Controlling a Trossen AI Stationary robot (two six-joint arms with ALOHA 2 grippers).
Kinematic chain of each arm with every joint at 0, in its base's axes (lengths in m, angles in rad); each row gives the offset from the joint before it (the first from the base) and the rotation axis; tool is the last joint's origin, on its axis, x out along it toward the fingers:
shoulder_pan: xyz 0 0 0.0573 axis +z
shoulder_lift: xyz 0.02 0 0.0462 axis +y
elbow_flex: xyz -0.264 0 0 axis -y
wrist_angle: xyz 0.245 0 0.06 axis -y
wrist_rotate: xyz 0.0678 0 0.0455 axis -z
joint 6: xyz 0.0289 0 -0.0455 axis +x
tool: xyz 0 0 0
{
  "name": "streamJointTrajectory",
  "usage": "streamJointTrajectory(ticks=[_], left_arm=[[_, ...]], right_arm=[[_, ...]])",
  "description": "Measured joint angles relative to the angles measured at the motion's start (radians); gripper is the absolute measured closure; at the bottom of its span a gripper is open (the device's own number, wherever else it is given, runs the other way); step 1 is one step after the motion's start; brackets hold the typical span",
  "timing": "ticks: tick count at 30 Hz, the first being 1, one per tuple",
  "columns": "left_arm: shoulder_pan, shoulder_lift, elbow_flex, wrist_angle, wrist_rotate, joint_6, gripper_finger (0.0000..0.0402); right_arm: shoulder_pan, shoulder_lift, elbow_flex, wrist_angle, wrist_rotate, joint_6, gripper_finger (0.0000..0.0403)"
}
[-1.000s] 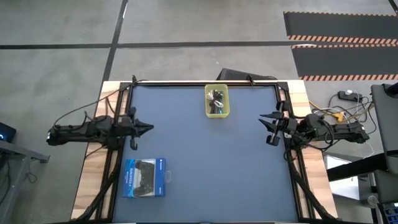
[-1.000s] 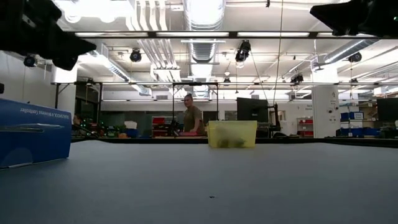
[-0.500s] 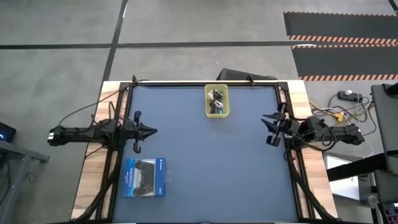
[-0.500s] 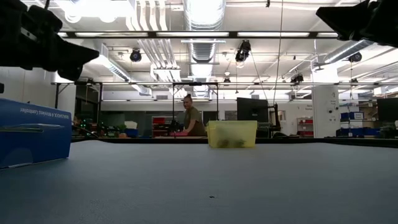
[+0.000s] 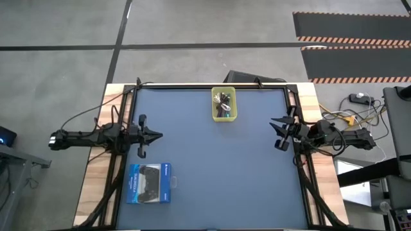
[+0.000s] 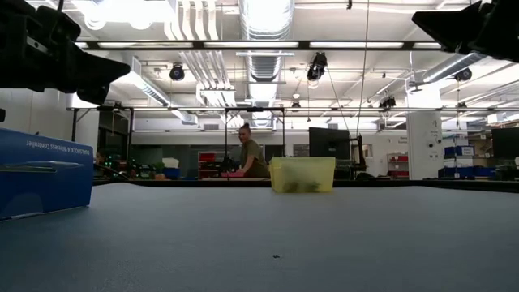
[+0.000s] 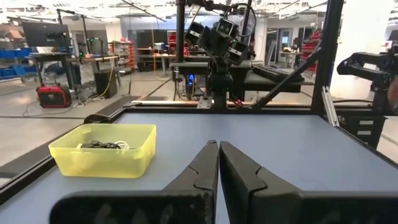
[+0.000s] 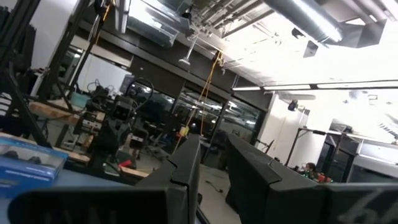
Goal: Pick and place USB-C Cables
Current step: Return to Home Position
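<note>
USB-C cables [image 5: 222,101] lie heaped in the yellow bin [image 5: 224,119] at the table's [image 5: 218,186] far edge, tangled together, so no single long axis or heading can be read. The left gripper [image 5: 157,135], fingers together, and the right gripper [image 5: 275,132], fingers apart, hover empty at opposite sides. Going home wants level, slow travel, clear of the bin and the blue box [image 5: 149,183].

The table [image 5: 212,167] is carrying a dark blue mat, with bare wood showing along its left and right sides. A yellow bin [image 5: 234,106] is sitting on the mat at the middle of the edge that is uppermost in the high view. A blue-and-black box [image 5: 149,183] is lying flat near the left side, well apart from the bin.
</note>
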Motion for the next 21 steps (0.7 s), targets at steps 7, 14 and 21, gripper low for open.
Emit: streamJointTrajectory(ticks=[7, 14, 21], left_arm=[[0.0, 0.0, -0.001, 0.0, -0.001, 0.0, 0.0402], [0.0, 0.0, -0.002, 0.0, -0.003, 0.0, 0.0402], [0.0, 0.0, -0.002, 0.001, -0.003, 0.001, 0.0402]], right_arm=[[0.0, 0.0, 0.0, 0.0, -0.001, 0.06, 0.0335], [0.0, 0.0, 0.0, 0.0, -0.002, 0.066, 0.0335], [0.0, 0.0, 0.0, 0.0, -0.002, 0.066, 0.0335]])
